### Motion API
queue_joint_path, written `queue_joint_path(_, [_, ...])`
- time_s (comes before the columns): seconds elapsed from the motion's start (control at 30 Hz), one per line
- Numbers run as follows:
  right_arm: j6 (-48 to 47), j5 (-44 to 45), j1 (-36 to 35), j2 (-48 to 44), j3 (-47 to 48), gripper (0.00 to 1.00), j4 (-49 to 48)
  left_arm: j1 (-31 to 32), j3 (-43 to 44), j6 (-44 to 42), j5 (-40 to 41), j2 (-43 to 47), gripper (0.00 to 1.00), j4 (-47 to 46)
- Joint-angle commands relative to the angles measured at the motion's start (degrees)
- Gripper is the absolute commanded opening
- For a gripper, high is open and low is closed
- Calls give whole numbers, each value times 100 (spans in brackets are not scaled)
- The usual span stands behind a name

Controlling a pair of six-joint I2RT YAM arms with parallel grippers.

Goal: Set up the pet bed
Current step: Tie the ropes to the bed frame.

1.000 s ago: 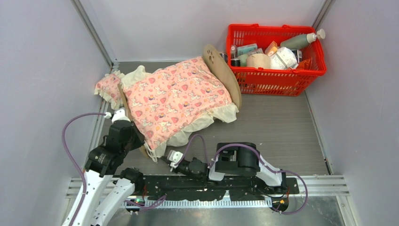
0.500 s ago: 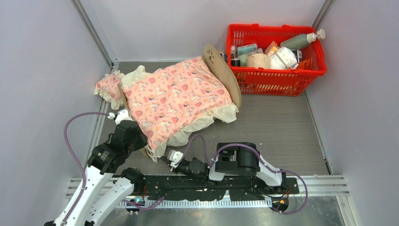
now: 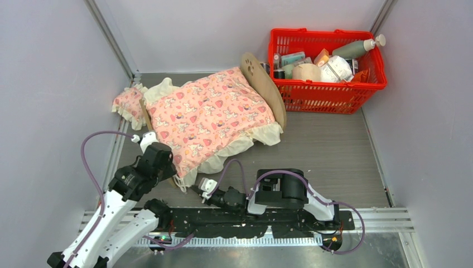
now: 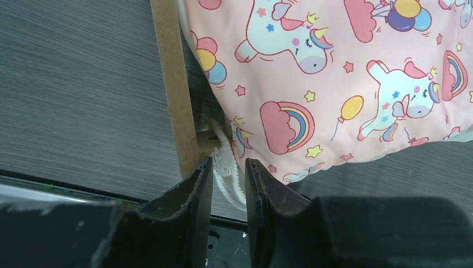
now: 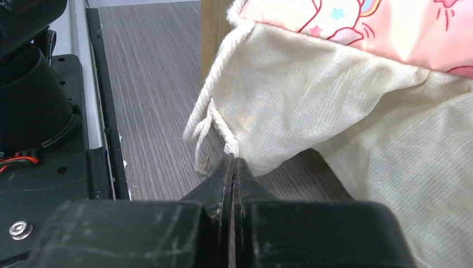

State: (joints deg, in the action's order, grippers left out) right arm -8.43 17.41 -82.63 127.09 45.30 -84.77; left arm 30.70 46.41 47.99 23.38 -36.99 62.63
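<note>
Pet bed (image 3: 271, 94): is sitting askew on the far-left part of the desk (image 3: 329, 151), with its arched headboard pointing toward the far right corner.
Blanket (image 3: 209, 120): pink-patterned, is lying spread over the bed and covering its top; its cream frill (image 5: 290, 106) is hanging down the side facing the near edge.
Pillow (image 3: 129, 103): is resting at the desk's left edge, touching the foot end of the bed.
Red basket (image 3: 326, 95): is standing in the far right corner just beside the headboard, holding bottles and packets.
Left jaws: are hovering at the bed's near-left corner, standing slightly apart and gripping nothing; a cream cord (image 4: 226, 173) is dangling between them, beside the plywood frame board (image 4: 175, 111).
Right jaws: are lying low by the near edge, pressed together, their tips touching the frill's corded corner; I cannot tell whether they are pinching any thread.
</note>
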Motion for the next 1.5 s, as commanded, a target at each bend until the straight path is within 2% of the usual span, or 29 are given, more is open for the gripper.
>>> queue_joint_path(0.0, [65, -7, 26, -166, -24, 5, -790, 31, 174, 84, 303, -43, 31, 119])
queue_joint_path(0.4, [90, 1, 36, -147, -14, 5, -793, 67, 9, 88, 335, -229, 33, 110])
queue_joint_path(0.57, [95, 30, 36, -160, -30, 5, -795, 105, -88, 50, 403, -302, 21, 30])
queue_joint_path(0.77, [104, 62, 36, -207, -74, 5, -794, 112, -247, -38, 270, -373, 25, -209])
queue_joint_path(0.83, [104, 76, 44, -208, -93, 5, -795, 111, -316, -96, 150, -356, 18, -315])
queue_joint_path(0.9, [104, 80, 45, -224, -117, 5, -790, 119, -339, -97, 138, -288, 0, -371])
queue_joint_path(1.23, [741, 93, 38, -381, -533, 5, -774, 125, 365, -95, 693, 367, 0, -854])
queue_joint_path(1.47, [965, -104, -9, -239, -176, 5, -355, 124, 657, -247, 1224, 291, 0, -704])
